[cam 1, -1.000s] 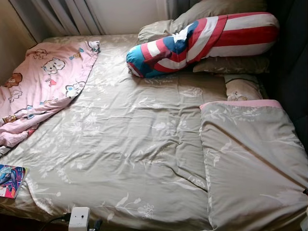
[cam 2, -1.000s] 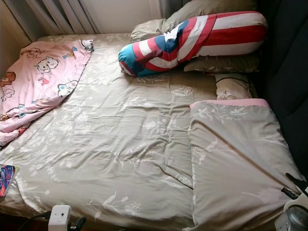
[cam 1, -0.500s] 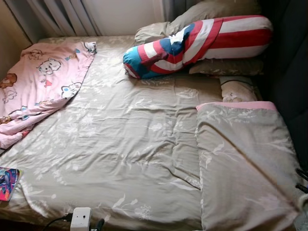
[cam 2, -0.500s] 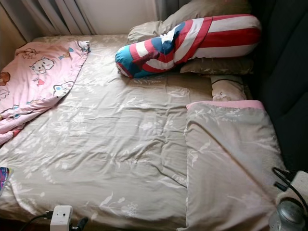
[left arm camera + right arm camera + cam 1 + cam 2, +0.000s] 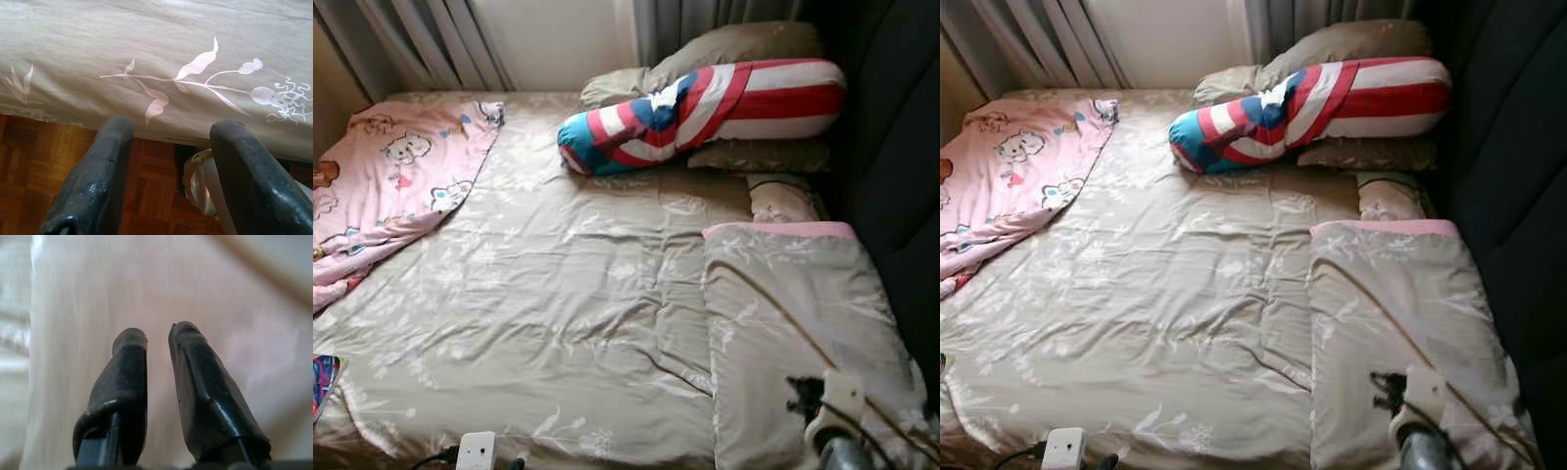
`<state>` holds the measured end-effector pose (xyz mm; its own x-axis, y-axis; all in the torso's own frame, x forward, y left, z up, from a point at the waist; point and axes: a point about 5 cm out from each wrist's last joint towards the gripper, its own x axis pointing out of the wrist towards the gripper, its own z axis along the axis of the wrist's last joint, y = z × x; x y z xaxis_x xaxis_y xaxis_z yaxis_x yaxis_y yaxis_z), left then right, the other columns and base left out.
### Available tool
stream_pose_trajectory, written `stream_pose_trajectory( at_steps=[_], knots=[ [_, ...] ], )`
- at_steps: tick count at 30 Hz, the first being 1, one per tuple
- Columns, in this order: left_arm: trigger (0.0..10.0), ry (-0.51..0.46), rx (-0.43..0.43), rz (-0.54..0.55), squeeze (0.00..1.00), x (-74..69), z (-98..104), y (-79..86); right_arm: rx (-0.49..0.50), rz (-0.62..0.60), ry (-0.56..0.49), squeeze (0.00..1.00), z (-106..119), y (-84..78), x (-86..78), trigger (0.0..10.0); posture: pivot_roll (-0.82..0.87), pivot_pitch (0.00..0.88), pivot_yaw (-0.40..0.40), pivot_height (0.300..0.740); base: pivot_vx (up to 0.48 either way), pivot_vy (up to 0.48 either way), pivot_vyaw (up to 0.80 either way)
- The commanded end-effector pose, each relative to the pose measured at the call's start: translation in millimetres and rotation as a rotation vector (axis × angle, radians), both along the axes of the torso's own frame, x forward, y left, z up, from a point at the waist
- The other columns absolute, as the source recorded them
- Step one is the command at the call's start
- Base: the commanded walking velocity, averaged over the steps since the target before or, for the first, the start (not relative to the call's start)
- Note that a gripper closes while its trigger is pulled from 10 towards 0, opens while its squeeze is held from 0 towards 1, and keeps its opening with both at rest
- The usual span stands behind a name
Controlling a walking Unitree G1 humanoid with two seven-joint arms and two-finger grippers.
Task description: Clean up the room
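A wide bed carries a beige flowered sheet [image 5: 558, 294]. A pink cartoon blanket [image 5: 391, 186] lies crumpled on its left side. At the head, a red, white and blue striped bolster [image 5: 705, 113] rests on beige pillows [image 5: 734, 44]. A folded beige blanket with a pink edge [image 5: 793, 304] covers the right side. My right gripper [image 5: 801, 397] hangs just over that blanket's near end, its fingers [image 5: 129, 362] almost together with nothing between them. My left gripper [image 5: 171, 129] is open, low at the bed's foot edge over the wooden floor.
A white part of my left gripper with a black cable sits at the bed's foot edge. A colourful book [image 5: 321, 377] lies at the near left corner. Grey curtains [image 5: 421, 44] hang behind the bed, and a dark padded surface [image 5: 891, 147] stands along its right side.
The camera has moved, so the whole bed sits lower and further left in the picture. My right arm has moved into view over the folded beige blanket.
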<state>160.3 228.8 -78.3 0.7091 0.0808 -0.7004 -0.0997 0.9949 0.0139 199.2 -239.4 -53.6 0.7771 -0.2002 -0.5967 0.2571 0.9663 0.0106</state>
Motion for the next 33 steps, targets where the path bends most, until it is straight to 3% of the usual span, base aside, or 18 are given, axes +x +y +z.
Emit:
stream_pose_trajectory(
  at_steps=[1, 11, 18, 24, 25, 26, 27, 33],
  knots=[
    [10.0, 0.053, -0.005, 0.016, 0.00, -11.0, -6, 0.8, 0.009, 0.004, 0.037, 0.00, -7, 3.3, -8.8, 10.0, -0.09, 0.046, 0.036, 0.740, 0.000, 0.000, 0.00],
    [10.0, 0.071, -0.013, -0.005, 0.00, -2.7, -6, -7.1, 0.051, 0.091, 0.120, 0.00, -19, 24.7, -15.8, 10.0, -0.09, 0.054, 0.009, 0.740, 0.000, 0.000, 0.00],
    [10.0, 0.080, -0.007, -0.001, 0.00, -2.0, -6, -6.8, 0.053, 0.100, 0.137, 0.00, -21, 30.9, -14.1, 10.0, -0.09, 0.071, 0.008, 0.740, 0.000, 0.000, 0.00],
    [10.0, 0.088, -0.010, -0.002, 0.00, -3.5, -7, -7.6, 0.070, 0.069, 0.150, 0.00, -25, 31.5, -22.7, 10.0, -0.09, 0.083, 0.012, 0.740, 0.000, 0.000, 0.00],
    [10.0, 0.087, -0.010, -0.004, 0.00, -3.3, -7, -8.4, 0.074, 0.062, 0.151, 0.53, -26, 31.4, -25.2, 10.0, -0.09, 0.085, 0.013, 0.740, 0.000, 0.000, 0.00],
    [10.0, 0.087, -0.010, -0.004, 0.00, -3.3, -7, -8.4, 0.074, 0.062, 0.151, 0.53, -26, 31.4, -25.2, 10.0, -0.09, 0.085, 0.013, 0.740, 0.000, 0.000, 0.00],
    [10.0, 0.088, -0.010, -0.005, 0.00, -3.2, -7, -8.7, 0.068, 0.065, 0.159, 0.99, -27, 31.4, -26.8, 10.0, -0.09, 0.086, 0.014, 0.740, 0.000, 0.000, 0.00],
    [10.0, 0.089, -0.011, -0.006, 0.00, -0.3, -7, -11.5, 0.058, 0.096, 0.236, 1.00, -34, 35.4, -38.5, 10.0, -0.09, 0.091, 0.017, 0.740, 0.000, 0.000, 0.00]
  ],
)
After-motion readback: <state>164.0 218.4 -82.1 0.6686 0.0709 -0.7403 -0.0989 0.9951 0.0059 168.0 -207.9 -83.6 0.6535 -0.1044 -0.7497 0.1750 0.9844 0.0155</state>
